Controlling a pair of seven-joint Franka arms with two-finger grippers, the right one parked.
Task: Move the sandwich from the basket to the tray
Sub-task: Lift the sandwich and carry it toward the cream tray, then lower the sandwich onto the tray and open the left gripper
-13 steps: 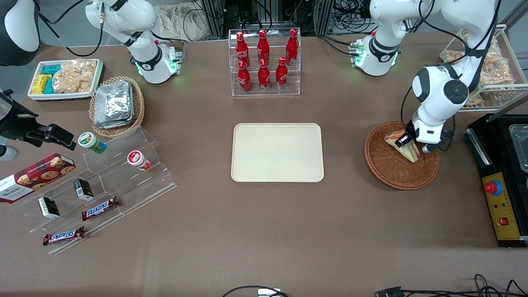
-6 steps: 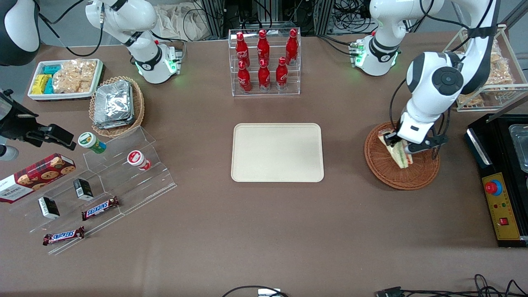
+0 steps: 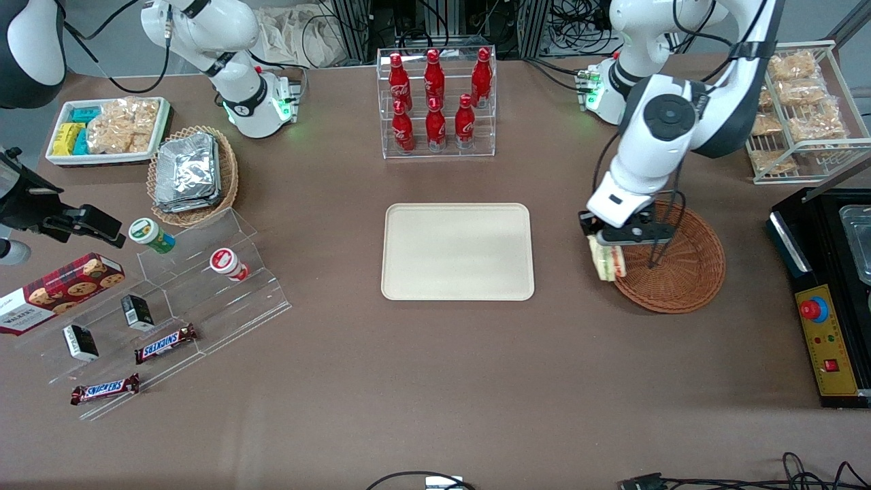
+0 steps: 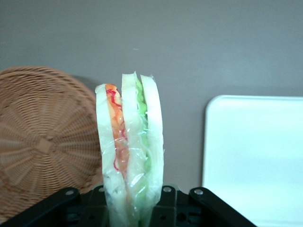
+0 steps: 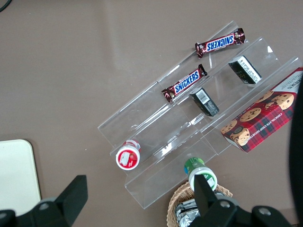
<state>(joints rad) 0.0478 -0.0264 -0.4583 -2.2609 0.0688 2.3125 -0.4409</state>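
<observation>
Tool [image 3: 607,239] on the working arm is clamped on the small triangular clear-wrapped sandwich [image 3: 607,260] of pale bread, and we see it raised above the bench [image 3: 435,381], over the rim of the round brown woven wicker basket [image 3: 680,272] on the side facing the tray. From the front camera the sandwich hangs at about nine o'clock of the basket's centre, its wedge pointing down, partly over the rim and partly over the bare brown bench surface. The wrist camera shows us the sandwich [image 4: 130,151] edge-on, with the orange-red filling layer on one side and the green layer on the other (the wrap is creased around both), pinched where it meets the black tool [image 4: 132,208].

We see the basket [image 4: 42,142] holding nothing else, its flat woven centre exposed. The flat rectangular cream-beige tray [image 3: 457,252] with rounded corners lies at nine o'clock from the tool, apart from the basket, with a strip of bench between them; its rim [image 4: 208,142] shows in the wrist camera just beside the sandwich.

At about twelve o'clock from the tray's centre, farther from the front camera, stands a clear acrylic rack of red cola bottles [image 3: 435,102].
</observation>
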